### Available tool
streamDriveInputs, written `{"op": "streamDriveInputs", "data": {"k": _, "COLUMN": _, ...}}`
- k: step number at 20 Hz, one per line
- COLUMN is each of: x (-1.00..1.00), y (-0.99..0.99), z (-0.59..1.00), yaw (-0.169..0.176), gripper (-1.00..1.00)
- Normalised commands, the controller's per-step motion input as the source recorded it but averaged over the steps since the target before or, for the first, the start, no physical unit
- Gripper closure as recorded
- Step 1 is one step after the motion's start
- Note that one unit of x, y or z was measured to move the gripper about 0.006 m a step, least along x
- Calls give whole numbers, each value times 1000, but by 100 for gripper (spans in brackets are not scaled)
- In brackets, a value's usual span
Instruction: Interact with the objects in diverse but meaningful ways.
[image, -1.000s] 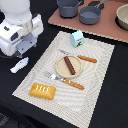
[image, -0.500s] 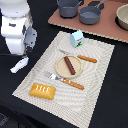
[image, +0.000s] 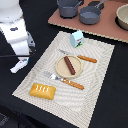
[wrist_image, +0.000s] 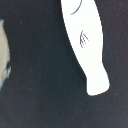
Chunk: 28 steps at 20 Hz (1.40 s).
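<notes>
The brown sausage (image: 70, 65) lies diagonally on a round tan plate (image: 59, 68) at the middle of the striped placemat (image: 97, 75). The golden scored bread loaf (image: 43, 91) lies flat on the mat's near corner, and the white-blue-green carton (image: 76, 38) stands upright at its far edge. The grey one-handled pot (image: 68, 7) sits beyond the mat, while the white fish-shaped piece (image: 19, 66) (wrist_image: 85, 40) lies flat on the dark surface just off the mat, at the exterior view's left.
</notes>
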Motion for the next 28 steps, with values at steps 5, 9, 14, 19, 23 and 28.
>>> {"op": "streamDriveInputs", "data": {"k": 5, "x": -341, "y": -217, "z": -314, "yaw": 164, "gripper": -100}}
{"op": "streamDriveInputs", "data": {"k": 9, "x": -156, "y": -166, "z": -351, "yaw": 113, "gripper": -100}}
{"op": "streamDriveInputs", "data": {"k": 14, "x": 114, "y": -99, "z": -165, "yaw": 20, "gripper": -100}}
{"op": "streamDriveInputs", "data": {"k": 19, "x": 126, "y": -73, "z": -78, "yaw": -5, "gripper": -100}}
{"op": "streamDriveInputs", "data": {"k": 23, "x": 3, "y": -89, "z": -99, "yaw": -15, "gripper": -100}}
{"op": "streamDriveInputs", "data": {"k": 28, "x": 3, "y": -71, "z": -49, "yaw": -1, "gripper": 100}}
